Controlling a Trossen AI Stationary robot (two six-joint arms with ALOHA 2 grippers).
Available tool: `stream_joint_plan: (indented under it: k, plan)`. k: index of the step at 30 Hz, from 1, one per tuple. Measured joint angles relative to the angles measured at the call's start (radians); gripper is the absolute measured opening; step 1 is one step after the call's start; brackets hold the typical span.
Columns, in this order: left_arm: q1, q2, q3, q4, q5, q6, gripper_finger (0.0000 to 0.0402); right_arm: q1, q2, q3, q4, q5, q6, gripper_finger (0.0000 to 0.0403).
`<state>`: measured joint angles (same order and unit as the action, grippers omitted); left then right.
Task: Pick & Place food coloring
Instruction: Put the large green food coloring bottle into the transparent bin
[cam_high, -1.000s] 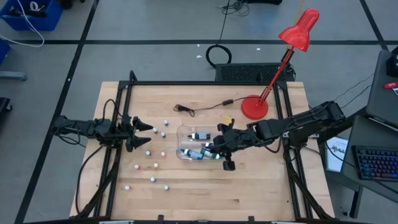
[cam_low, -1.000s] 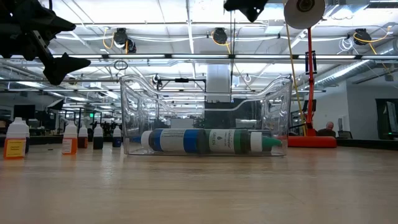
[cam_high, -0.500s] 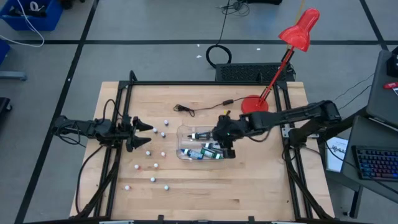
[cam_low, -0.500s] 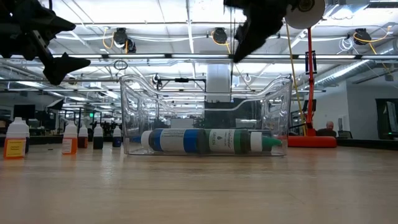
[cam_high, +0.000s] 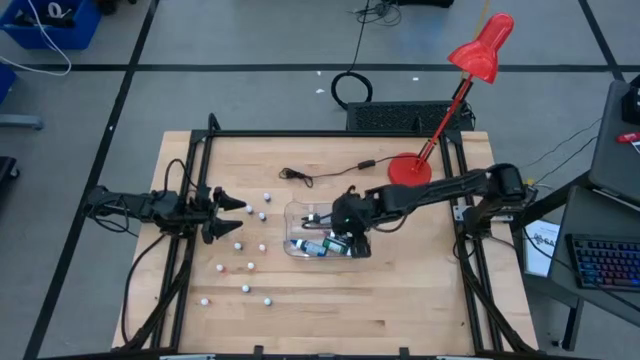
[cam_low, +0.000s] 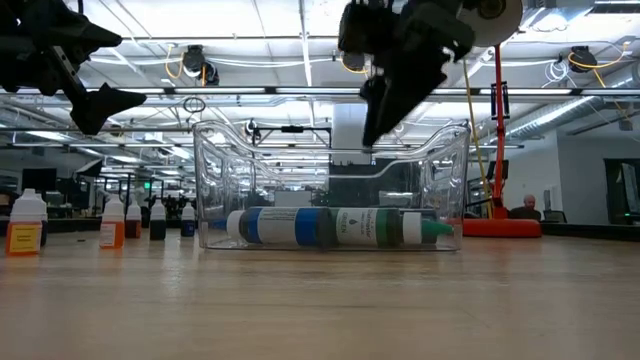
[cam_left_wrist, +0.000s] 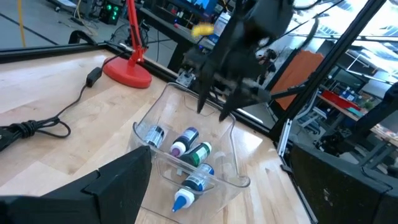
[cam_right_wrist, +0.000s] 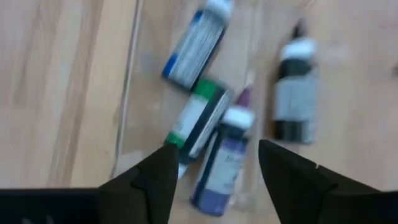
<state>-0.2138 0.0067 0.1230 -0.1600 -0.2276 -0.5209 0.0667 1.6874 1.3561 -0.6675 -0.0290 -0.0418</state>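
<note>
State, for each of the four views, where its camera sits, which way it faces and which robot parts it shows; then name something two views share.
High: overhead, facing down; both arms, clear tub.
Low: table height, facing level; right claw above tub.
Left wrist: faces tub and right arm; own dark fingers.
Right wrist: looks down; own claw open above bottles.
Shared: all see the tub's bottles.

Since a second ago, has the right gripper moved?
Yes. In the low view the right gripper has come down closer to the clear tub, its fingers now apart above the bottles.
</note>
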Motion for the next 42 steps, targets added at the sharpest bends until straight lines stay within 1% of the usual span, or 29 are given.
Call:
stream_joint_plan:
  k: [2, 4, 8, 10, 12, 14, 16, 19, 23, 25, 28, 31, 33, 42]
  plan:
    - [0.0, 0.0, 0.0, 0.0, 0.0, 0.0, 0.0379, -0.012, -0.065, -0.024, 0.016, 0.002, 0.008, 0.0191]
    - [0.0, 0.0, 0.0, -0.001, 0.0, 0.0, 0.0379, -0.022, -0.156, -0.093, 0.072, 0.005, 0.017, 0.0177]
    - [0.0, 0.0, 0.0, -0.001, 0.0, 0.0, 0.0379, -0.049, -0.394, -0.338, 0.32, 0.005, 0.034, 0.015]
    - [0.0, 0.0, 0.0, -0.001, 0.0, 0.0, 0.0379, -0.062, -0.521, -0.466, 0.434, 0.042, 0.061, 0.0138]
    - [0.0, 0.0, 0.0, -0.001, 0.0, 0.0, 0.0379, -0.071, -0.616, -0.548, 0.46, 0.085, 0.068, 0.013]
    - [0.0, 0.0, 0.0, -0.001, 0.0, 0.0, 0.0379, -0.08, -0.64, -0.555, 0.418, 0.088, 0.067, 0.0125]
    - [0.0, 0.0, 0.0, -0.001, 0.0, 0.0, 0.0379, -0.076, -0.607, -0.51, 0.35, 0.087, 0.062, 0.0125]
    - [0.0, 0.0, 0.0, -0.001, 0.0, 0.0, 0.0379, -0.053, -0.476, -0.369, 0.23, 0.081, 0.055, 0.0132]
    - [0.0, 0.0, 0.0, -0.001, 0.0, 0.0, 0.0379, -0.026, -0.218, -0.097, -0.062, 0.074, 0.05, 0.0149]
    - [0.0, 0.0, 0.0, -0.001, 0.0, 0.0, 0.0379, -0.016, -0.086, 0.02, -0.197, 0.045, 0.038, 0.0157]
    - [0.0, 0.0, 0.0, -0.001, 0.0, 0.0, 0.0379, 0.0, 0.068, 0.148, -0.263, -0.032, 0.024, 0.0166]
    - [0.0, 0.0, 0.0, -0.001, 0.0, 0.0, 0.0379, 0.017, 0.168, 0.214, -0.27, -0.123, 0.019, 0.0168]
    - [0.0, 0.0, 0.0, -0.001, 0.0, 0.0, 0.0379, 0.024, 0.213, 0.242, -0.273, -0.148, 0.018, 0.0168]
    - [0.0, 0.0, 0.0, -0.001, 0.0, 0.0, 0.0379, 0.018, 0.292, 0.253, -0.262, -0.249, 0.033, 0.0165]
